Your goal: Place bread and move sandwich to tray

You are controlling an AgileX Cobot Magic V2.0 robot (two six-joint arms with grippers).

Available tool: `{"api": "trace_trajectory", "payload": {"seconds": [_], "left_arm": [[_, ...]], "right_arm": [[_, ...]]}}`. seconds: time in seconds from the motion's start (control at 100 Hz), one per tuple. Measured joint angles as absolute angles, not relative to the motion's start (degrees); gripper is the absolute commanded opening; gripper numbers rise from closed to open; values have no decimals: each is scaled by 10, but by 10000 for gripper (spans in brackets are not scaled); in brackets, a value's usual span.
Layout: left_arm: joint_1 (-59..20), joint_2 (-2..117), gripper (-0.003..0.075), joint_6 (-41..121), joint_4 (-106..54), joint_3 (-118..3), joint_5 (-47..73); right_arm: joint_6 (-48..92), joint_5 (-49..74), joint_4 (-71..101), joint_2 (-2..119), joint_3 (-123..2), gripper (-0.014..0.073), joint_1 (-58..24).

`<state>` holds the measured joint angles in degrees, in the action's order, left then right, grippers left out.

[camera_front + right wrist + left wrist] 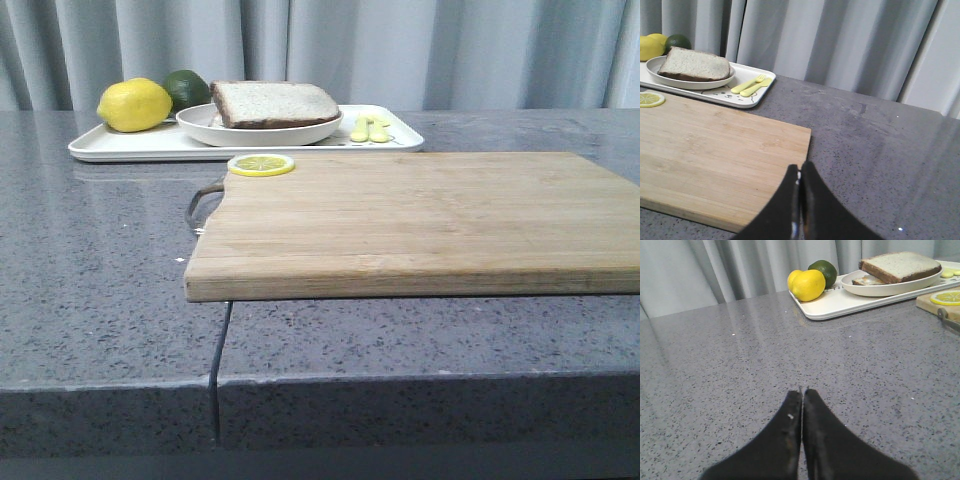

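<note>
Front view: grey speckled table (100,330) with a wooden cutting board (420,225) lying near and to the right, metal handle loop (200,205) at its left end. Lemon slice (261,165) resting on the board's far left corner. White tray (110,145) at the far left of the table, just beyond the board, carrying a round white plate (260,130). Sandwich (275,104), seen as a thick brown-crusted slice with a pale top, lying on the plate; no egg discernible from here. Whole lemon (135,105) and dark green lime (186,88) on the tray's left end, small yellow fork and spoon (371,128) on its right end. No arm in sight.

Left wrist view: left claw (803,390) clenched, black fingers (780,440) pressed tip to tip, empty, poised over bare table well apart from the tray (835,302). Sandwich (900,266) on the plate (880,289), a second, lower slice edge showing beneath the upper one. Lemon (808,285) and lime (824,271) beside the plate; board corner with lemon slice (946,298) at the edge of the frame.

Right wrist view: right claw (799,172) likewise clenched and empty, fingers (815,210) together, above the board's (715,155) near right corner. Tray (752,97), plate (690,82) and sandwich (694,65) beyond the board's far edge; yellow fork and spoon (751,86) on the tray; lemon slice (650,99) on the board.
</note>
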<state>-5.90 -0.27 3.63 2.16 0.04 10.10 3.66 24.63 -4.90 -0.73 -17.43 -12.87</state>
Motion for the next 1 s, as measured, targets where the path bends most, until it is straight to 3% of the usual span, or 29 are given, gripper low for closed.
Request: {"api": "trace_trajectory", "payload": {"seconds": [0.74, 1.0], "left_arm": [[-59, -3, -19, 36, 23, 0, 101], [-58, -3, -19, 36, 23, 0, 101]], "right_arm": [[37, 244, -49, -7, -163, -116, -129], [15, 149, -51, -7, -69, -116, -126]]}}
